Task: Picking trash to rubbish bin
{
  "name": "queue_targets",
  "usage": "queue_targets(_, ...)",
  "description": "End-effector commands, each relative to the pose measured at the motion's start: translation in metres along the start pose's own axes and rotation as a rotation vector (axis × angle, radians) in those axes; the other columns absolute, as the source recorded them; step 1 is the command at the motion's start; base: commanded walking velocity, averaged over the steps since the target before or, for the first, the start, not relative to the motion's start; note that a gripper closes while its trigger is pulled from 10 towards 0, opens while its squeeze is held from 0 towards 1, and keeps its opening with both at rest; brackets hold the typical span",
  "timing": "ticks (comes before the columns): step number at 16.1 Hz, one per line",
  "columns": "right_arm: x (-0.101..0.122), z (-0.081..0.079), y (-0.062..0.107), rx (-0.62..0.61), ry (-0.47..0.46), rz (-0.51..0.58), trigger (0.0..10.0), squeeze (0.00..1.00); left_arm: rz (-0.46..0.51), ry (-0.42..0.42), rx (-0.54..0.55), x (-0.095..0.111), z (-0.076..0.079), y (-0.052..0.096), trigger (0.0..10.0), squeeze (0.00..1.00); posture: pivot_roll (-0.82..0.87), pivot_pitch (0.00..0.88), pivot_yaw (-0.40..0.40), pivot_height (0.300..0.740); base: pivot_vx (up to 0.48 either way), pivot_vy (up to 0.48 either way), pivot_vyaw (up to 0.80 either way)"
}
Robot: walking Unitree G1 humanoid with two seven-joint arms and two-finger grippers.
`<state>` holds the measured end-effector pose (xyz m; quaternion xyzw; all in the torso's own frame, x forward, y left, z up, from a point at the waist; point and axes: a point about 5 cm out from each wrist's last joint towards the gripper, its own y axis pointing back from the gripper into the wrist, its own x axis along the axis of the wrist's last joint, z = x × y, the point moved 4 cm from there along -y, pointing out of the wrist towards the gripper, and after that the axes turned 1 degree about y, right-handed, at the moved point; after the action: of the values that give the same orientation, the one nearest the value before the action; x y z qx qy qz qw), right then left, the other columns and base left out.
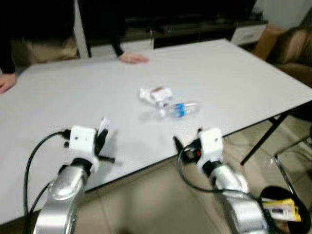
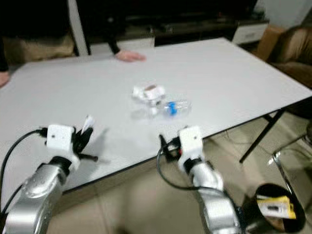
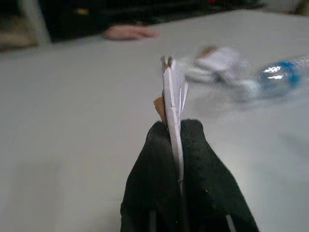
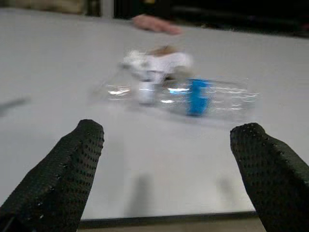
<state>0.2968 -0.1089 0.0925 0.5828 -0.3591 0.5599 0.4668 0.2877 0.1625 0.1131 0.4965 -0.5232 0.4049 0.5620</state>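
Left gripper (image 3: 175,145): its two black fingers are pressed tight on a thin white scrap of paper (image 3: 173,96). It hangs over the near part of the table (image 1: 253,83).
Right gripper (image 4: 169,159): its fingers are spread wide with nothing in them. It sits at the table's near edge and points at the bottle.
Trash on the table: a clear plastic bottle (image 1: 181,109) with a blue label lies on its side in the middle. A crumpled white wrapper (image 1: 155,94) touches it on the far side.
Bin: a black rubbish bin (image 1: 287,207) stands on the floor by the robot's right side, with something yellow inside.
Person: a hand (image 1: 132,58) rests on the far edge of the table, well away from the trash.
Doing it well: I think the right arm should reach straight ahead and put one finger on each side of the bottle's middle. A bottle lying down can roll, so go slow and squeeze gently. Keep hold of the paper until it is over the bin.
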Motion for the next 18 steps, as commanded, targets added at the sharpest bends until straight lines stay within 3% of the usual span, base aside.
queue_targets(1, 0.003, 0.007, -0.001, -0.019, -0.007, 0.008, 10.0, 0.0, 0.004, -0.014, -0.006, 0.003, 0.0, 0.001, 10.0, 0.0, 0.03, 0.0, -0.068, 0.74, 0.371, 0.0, 0.0)
queue_targets(7, 0.017, 0.022, -0.005, -0.047, 0.029, 0.043, 10.0, 0.0, 0.007, -0.01, -0.01, 0.002, 0.003, -0.005, 10.0, 0.0, 0.01, 0.0, -0.068, 0.74, 0.372, 0.0, 0.0)
queue_targets(11, 0.019, 0.019, -0.006, -0.007, 0.053, 0.044, 10.0, 0.0, 0.013, -0.017, -0.011, 0.004, 0.0, -0.007, 10.0, 0.0, 0.02, 0.0, -0.062, 0.74, 0.371, 0.0, 0.0)
queue_targets(18, 0.018, 0.019, -0.009, 0.008, 0.017, 0.055, 10.0, 0.0, 0.008, -0.04, 0.004, 0.006, -0.01, -0.005, 10.0, 0.0, 0.04, 0.0, -0.054, 0.74, 0.371, 0.0, 0.0)
